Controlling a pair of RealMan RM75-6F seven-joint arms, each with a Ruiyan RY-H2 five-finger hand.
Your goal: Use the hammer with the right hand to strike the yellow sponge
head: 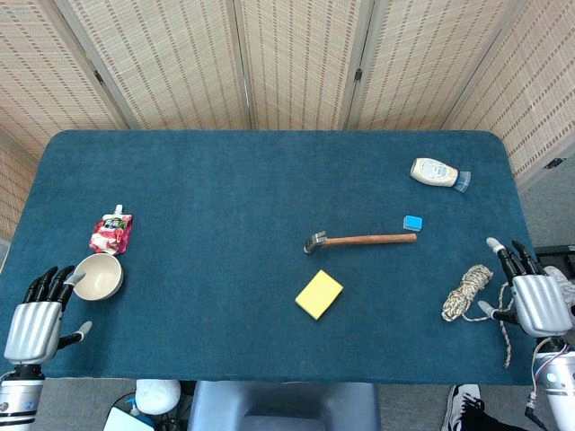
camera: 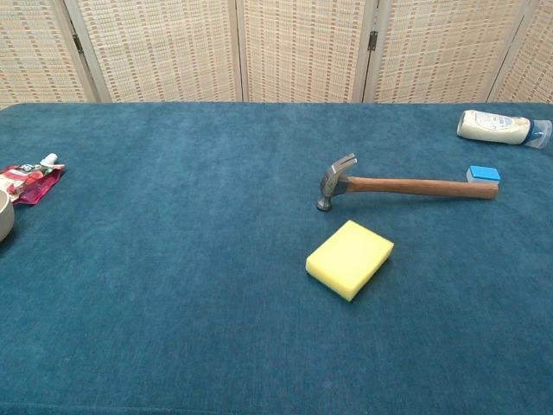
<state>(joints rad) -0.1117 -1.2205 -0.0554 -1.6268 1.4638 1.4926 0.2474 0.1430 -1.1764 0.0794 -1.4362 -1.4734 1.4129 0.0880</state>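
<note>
Now our right hand (head: 539,301) is wide and holds nothing; reaching for the hammer (head: 359,241), we could bump the rope (head: 467,292) or knock the yellow sponge (head: 319,294).

A bottle (head: 435,171) lay on its side near the table's (head: 225,197) far right corner. A small blue block (head: 412,223) sat nearer the middle, well apart from the bottle. A coiled rope (head: 467,292) lay by the right edge. Near the left edge, a red pouch (head: 110,233) lay just beyond a bowl (head: 98,277).
</note>
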